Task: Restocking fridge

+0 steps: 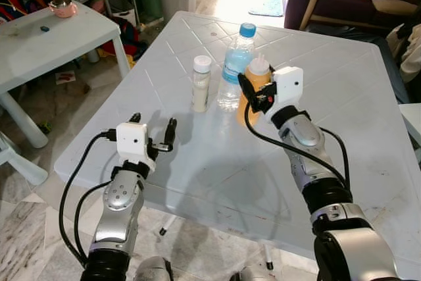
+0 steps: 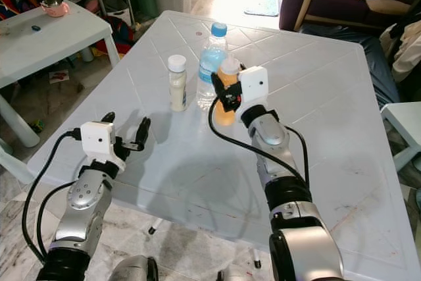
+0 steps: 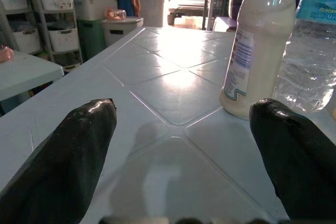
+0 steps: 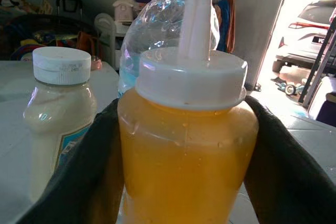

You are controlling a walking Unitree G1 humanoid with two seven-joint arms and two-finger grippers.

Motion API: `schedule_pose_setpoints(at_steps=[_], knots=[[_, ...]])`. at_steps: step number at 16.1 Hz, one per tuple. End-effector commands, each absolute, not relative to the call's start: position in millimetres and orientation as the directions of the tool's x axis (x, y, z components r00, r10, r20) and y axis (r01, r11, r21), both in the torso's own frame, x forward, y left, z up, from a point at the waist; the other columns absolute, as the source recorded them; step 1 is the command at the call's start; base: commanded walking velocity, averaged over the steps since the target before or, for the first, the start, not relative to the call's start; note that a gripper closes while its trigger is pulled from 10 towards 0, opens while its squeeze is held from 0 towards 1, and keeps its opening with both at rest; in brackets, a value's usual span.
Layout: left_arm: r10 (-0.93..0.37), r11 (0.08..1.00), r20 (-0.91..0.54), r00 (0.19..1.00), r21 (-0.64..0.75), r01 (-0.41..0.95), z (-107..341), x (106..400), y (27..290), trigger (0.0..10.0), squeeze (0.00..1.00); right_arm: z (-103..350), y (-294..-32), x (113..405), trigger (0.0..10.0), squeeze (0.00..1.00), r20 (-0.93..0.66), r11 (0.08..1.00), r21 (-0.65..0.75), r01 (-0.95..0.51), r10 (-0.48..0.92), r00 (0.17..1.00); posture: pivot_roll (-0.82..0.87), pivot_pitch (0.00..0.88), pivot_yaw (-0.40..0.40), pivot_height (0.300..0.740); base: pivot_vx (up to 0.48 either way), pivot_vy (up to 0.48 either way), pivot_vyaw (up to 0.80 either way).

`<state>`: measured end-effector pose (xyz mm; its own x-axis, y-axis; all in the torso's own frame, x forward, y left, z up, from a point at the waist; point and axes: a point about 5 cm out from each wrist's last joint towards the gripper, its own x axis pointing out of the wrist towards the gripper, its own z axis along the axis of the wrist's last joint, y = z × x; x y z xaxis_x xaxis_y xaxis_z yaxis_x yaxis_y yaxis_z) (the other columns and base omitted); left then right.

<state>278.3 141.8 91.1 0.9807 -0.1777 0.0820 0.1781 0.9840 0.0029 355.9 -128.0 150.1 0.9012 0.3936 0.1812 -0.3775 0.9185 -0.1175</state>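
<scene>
Three containers stand close together on the white plastic counter (image 1: 342, 129). The right end effector (image 1: 253, 97) has its fingers closed around the orange squeeze bottle with white nozzle cap (image 4: 189, 156); the left end effector (image 1: 153, 133) hovers spread and empty. Lifting carelessly could knock the clear water bottle with blue cap (image 1: 235, 64) just behind, or the cream-coloured bottle with white lid (image 1: 201, 83).

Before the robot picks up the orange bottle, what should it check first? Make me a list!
1. Right gripper fingers on both sides of the orange squeeze bottle: ok, one finger on each side.
2. Firm squeeze on it: cannot tell, the fingers look close against it but pressure does not show.
3. Bottle's white cap on: ok.
4. Neighbours out of the way: not ok, the water bottle stands right behind the orange one and could get bumped; the creamy white-capped bottle stands a little apart.
5. Left gripper free and clear: ok, open, hovering low over the white table, holding nothing.
</scene>
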Motion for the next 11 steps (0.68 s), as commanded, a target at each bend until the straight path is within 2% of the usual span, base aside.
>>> schedule_pose_setpoints(at_steps=[1,3,4,5,6,7,11], knots=[[-0.180,0.984,0.069,0.981,0.013,0.179,90.0,278.3,142.1,10.0,0.00,153.1,-125.9,357.4,1.8,0.00,0.191,0.914,-0.132,-0.384,0.403,0.895,-0.02,0.031,-0.020,0.740,0.000,0.000,0.00],[-0.177,0.984,0.060,0.982,0.025,0.176,89.9,279.2,142.8,10.0,0.00,152.1,-126.6,355.8,3.0,0.00,0.191,0.917,-0.133,-0.376,0.396,0.898,-0.02,0.042,-0.019,0.740,0.000,0.000,0.00],[-0.172,0.984,0.050,0.984,0.045,0.170,92.2,280.5,144.6,10.0,0.00,152.7,-125.6,352.9,2.5,0.00,0.200,0.916,-0.132,-0.379,0.399,0.895,-0.01,0.054,-0.018,0.740,0.000,0.000,0.00],[-0.163,0.985,0.052,0.985,0.070,0.159,95.3,280.7,148.6,10.0,0.00,153.0,-125.5,350.2,2.8,0.00,0.209,0.917,-0.125,-0.378,0.396,0.894,0.00,0.057,-0.018,0.740,0.000,0.000,0.00],[-0.146,0.987,0.051,0.988,0.080,0.142,97.1,280.6,153.5,10.0,0.00,152.2,-126.1,347.5,7.4,0.00,0.211,0.922,-0.111,-0.370,0.386,0.898,0.00,0.059,-0.018,0.740,0.000,0.000,0.00],[-0.115,0.991,0.038,0.993,0.076,0.112,95.3,280.6,159.0,10.0,0.00,151.0,-126.6,344.5,10.0,0.00,0.217,0.928,-0.090,-0.363,0.374,0.902,0.00,0.056,-0.022,0.740,0.000,0.000,0.00],[-0.068,0.996,0.026,0.997,0.059,0.066,93.2,279.1,166.4,10.0,0.00,148.1,-111.4,322.5,10.0,0.00,0.241,0.930,0.010,-0.367,0.354,0.904,-0.01,0.058,-0.008,0.740,0.000,0.000,0.00]])
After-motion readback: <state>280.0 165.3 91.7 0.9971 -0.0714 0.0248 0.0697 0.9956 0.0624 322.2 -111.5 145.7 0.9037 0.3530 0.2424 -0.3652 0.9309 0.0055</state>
